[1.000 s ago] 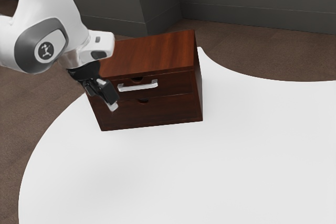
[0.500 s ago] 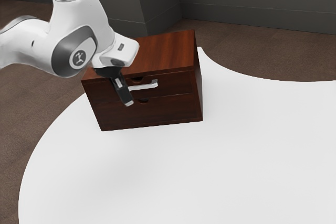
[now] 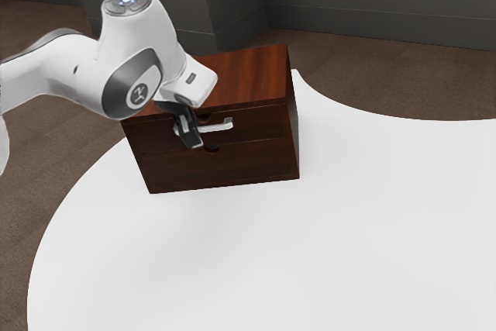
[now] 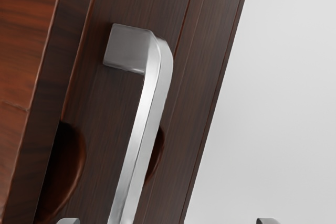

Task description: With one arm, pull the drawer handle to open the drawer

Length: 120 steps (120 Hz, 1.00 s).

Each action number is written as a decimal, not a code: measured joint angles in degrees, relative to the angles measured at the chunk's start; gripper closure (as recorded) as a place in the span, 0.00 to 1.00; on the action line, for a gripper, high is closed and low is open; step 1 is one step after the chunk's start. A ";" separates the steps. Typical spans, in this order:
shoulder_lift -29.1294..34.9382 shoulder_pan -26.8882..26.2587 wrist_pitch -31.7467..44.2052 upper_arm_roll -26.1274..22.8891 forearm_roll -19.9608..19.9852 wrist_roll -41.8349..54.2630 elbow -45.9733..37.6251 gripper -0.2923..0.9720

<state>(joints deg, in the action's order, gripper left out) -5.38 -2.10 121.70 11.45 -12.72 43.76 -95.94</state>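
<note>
Tool point(image 3: 193, 142) at the drawer handle point(image 3: 215, 123)
Released and spread wide, the silver handle between its tips, at the brown cabinet point(image 3: 232, 75) on the white surface point(image 3: 310, 253).

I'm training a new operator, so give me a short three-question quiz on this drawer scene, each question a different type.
1. True or false: the gripper is shut on the handle.
2. Multiple choice: how many drawer fronts does the wooden chest show? A one, B two, C four.
3. Short answer: what does the chest stand on?

Key
1. False: the fingers stand apart, with the handle between them.
2. B.
3. The white table.
</note>
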 joint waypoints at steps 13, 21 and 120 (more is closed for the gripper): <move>-1.47 0.20 0.80 0.06 -0.01 1.37 1.22 0.45; -2.33 0.08 1.20 0.06 0.02 2.17 1.80 0.45; 9.80 -1.23 8.00 -0.35 0.42 6.33 -15.48 0.79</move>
<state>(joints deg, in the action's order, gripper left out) 4.42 -3.32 129.70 11.10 -12.30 50.09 -111.42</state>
